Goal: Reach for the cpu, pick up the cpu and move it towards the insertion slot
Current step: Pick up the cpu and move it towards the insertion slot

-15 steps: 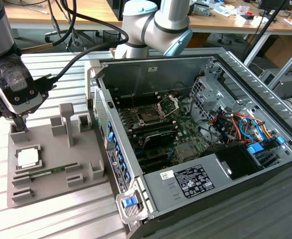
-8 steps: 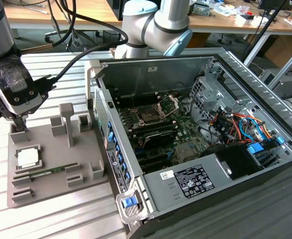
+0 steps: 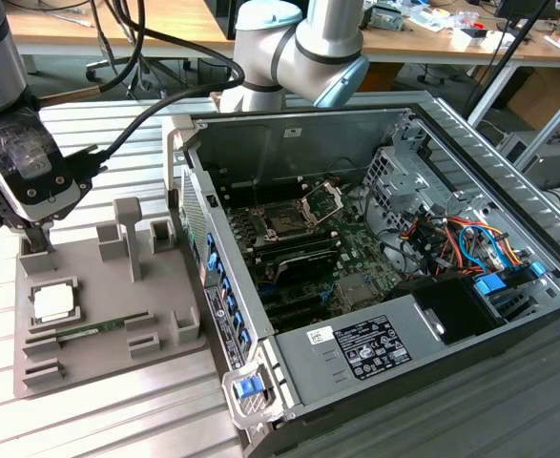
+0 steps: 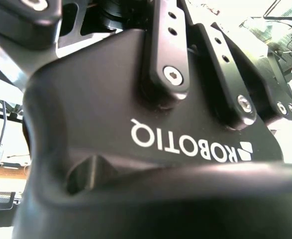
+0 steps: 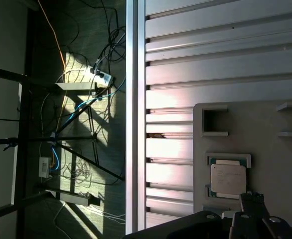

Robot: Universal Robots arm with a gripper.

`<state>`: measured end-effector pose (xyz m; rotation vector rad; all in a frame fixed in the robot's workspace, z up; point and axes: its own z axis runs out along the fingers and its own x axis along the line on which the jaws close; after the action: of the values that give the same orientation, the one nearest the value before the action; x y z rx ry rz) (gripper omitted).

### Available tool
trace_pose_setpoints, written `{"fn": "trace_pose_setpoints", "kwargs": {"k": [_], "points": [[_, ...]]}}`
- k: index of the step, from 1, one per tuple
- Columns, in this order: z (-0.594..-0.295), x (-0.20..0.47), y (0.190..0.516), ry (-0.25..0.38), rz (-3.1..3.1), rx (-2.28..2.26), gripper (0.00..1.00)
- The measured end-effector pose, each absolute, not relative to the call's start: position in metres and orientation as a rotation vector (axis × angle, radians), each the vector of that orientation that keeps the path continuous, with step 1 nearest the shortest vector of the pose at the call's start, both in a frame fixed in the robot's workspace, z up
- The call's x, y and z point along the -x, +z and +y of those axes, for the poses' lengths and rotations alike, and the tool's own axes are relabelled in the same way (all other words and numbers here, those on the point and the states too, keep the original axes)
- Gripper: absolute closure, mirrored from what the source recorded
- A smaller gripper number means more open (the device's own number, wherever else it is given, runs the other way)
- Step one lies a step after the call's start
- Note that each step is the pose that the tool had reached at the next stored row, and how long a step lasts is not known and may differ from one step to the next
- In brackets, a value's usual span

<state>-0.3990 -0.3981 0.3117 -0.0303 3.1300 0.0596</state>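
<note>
Reaching is under way: the pincer [image 3: 36, 237] is held near the cpu [image 3: 53, 303], seated in the tray [image 3: 108, 374]; its fingers are together. Square alignment is needed.

Matt silvery metal tops the cpu [image 5: 228, 179], matt grey plastic forms its tray [image 5: 265, 129], ribbed metal the table [image 5: 210, 50].
</note>
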Motion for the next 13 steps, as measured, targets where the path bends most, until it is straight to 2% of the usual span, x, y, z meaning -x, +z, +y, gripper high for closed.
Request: {"fn": "trace_pose_setpoints", "kwargs": {"k": [13], "points": [[-0.3982, 0.4002, 0.3087, 0.060, 3.130, 0.030, 0.89]]}}
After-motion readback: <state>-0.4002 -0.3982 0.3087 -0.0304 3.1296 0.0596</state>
